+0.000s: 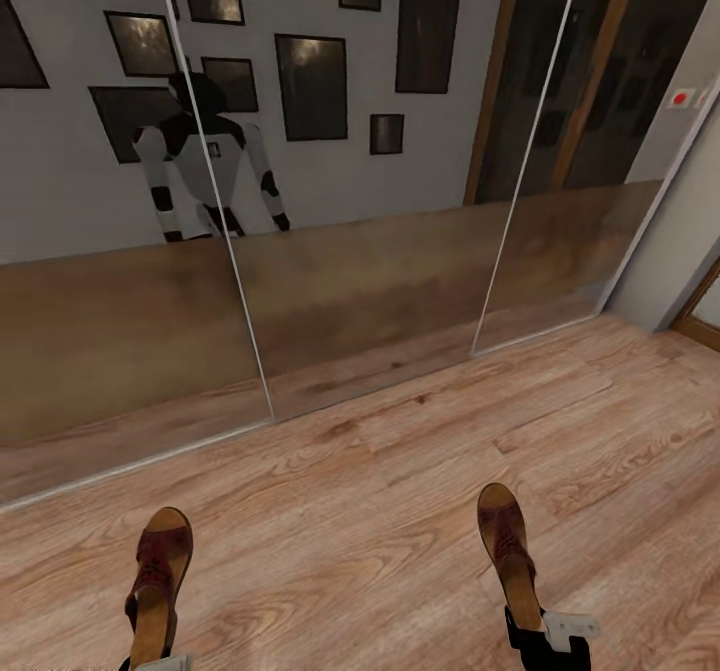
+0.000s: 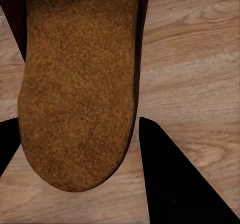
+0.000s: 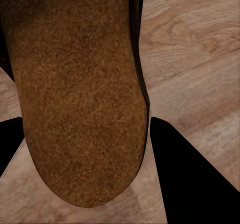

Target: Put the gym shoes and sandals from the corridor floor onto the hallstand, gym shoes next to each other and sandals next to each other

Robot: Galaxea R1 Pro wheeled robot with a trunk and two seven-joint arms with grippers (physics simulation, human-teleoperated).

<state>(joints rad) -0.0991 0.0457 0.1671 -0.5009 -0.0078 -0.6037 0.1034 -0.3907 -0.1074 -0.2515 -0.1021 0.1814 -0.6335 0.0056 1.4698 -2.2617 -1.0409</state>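
I hold the two sandals, one in each hand, over the corridor floor [image 1: 380,511]. The left sandal [image 1: 158,576], dark brown straps over a tan insole, points away from me with its heel in my left gripper [image 1: 150,663]. In the left wrist view its tan sole [image 2: 75,83] sits between the black fingers [image 2: 170,184] of that gripper [image 2: 77,129], which is shut on it. My right gripper [image 1: 535,633] is shut on the heel of the right sandal [image 1: 503,543]; the right wrist view has its sole [image 3: 75,83] between the gripper's [image 3: 82,126] fingers. The gym shoes and hallstand are out of view.
Mirrored sliding doors [image 1: 350,281] stand straight ahead, reflecting my own body [image 1: 205,156], framed pictures and the plank floor. A grey wall corner [image 1: 680,241] and a wooden door frame [image 1: 700,321] are at the right. Open wood floor lies between me and the mirrors.
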